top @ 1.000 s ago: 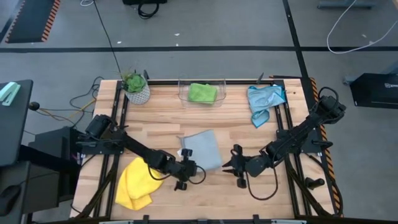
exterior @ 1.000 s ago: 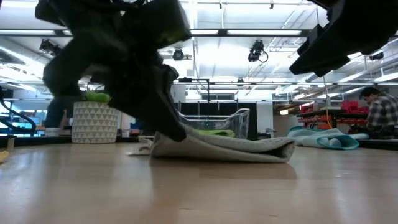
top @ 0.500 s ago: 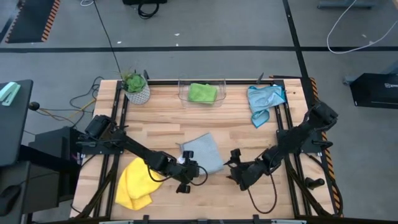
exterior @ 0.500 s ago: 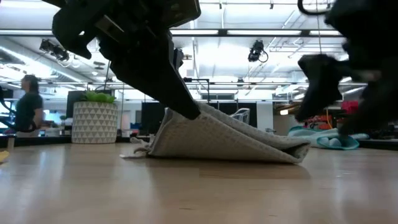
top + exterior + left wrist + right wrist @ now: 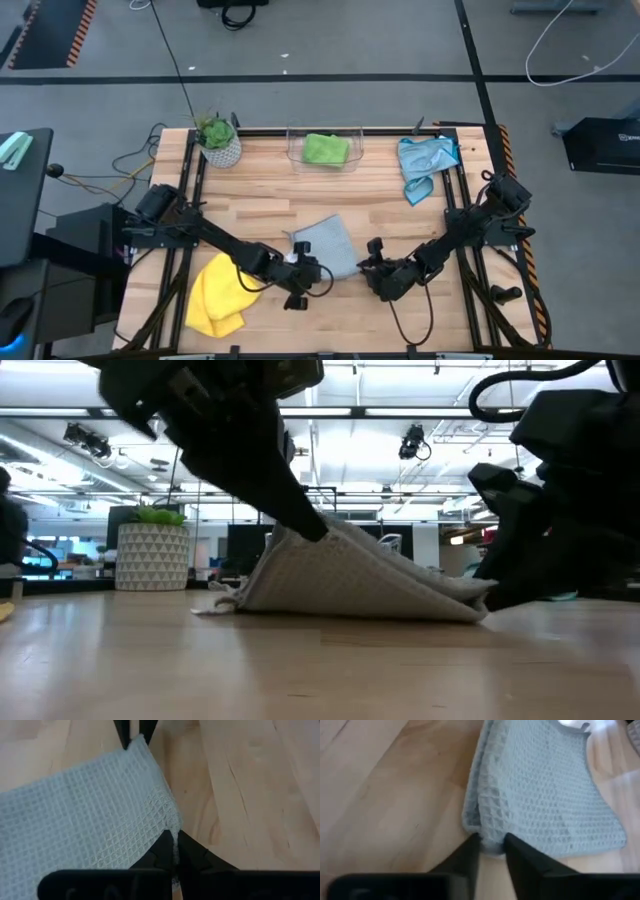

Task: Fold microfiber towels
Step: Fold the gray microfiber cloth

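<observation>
Grey towel point(image 5: 326, 244): mid-bench point(image 5: 260, 195), front-left corner raised.
Left gripper point(image 5: 172, 854): pinching towel's near-left corner.
Right gripper point(image 5: 492, 845): straddling its near-right corner, hold unclear.
Risk: a shallow pinch may slip, skewing the fold.

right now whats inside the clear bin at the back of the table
The clear bin holds one bright green towel, bunched rather than flat. It covers most of the bin's floor, so anything beneath it cannot be seen. Nothing else shows inside.
</observation>
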Motion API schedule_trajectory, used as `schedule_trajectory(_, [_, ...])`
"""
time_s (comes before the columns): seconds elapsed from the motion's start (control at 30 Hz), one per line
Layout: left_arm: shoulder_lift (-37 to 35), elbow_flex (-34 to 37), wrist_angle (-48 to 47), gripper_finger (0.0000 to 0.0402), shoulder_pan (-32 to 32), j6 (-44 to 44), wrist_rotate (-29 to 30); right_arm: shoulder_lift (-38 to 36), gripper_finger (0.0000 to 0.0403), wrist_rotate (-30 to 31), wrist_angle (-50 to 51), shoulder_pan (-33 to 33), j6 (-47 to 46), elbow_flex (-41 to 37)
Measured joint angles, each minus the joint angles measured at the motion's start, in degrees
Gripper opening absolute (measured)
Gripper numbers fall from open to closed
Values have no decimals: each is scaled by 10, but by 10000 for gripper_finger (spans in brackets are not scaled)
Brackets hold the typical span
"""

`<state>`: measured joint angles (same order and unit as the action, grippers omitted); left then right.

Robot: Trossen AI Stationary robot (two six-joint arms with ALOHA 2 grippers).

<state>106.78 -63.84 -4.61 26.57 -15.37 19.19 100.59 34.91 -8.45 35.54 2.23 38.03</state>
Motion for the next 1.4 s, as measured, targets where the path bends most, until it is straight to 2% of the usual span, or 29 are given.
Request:
schedule_trajectory(0.1, [-9,0,-2,12,3,-1,19,0,36,7,-1,-2,10,0])
schedule_trajectory(0.17, [-17,0,-5,12,7,-1,33,-1,18,12,-6,-3,15,0])
schedule_trajectory(0.37, [-30,0,-19,13,37,-60,53,-50,20,5,7,14,2,0])
schedule_trajectory(0.6, [-31,0,-39,12,88,-185,163,-142,21,-35,14,22,-80,1])
schedule_trajectory(0.87, [-31,-1,-133,12,93,-341,266,-135,22,-106,8,-69,-149,1])
schedule_trajectory(1.1, [-29,39,-159,13,51,-456,283,-121,23,-139,-2,-149,-175,1])
schedule_trajectory(1.23, [-29,66,-149,12,27,-484,287,-121,23,-153,-6,-181,-182,1])
schedule_trajectory(1.4, [-29,88,-117,23,6,-463,283,-98,23,-175,-9,-209,-182,1])
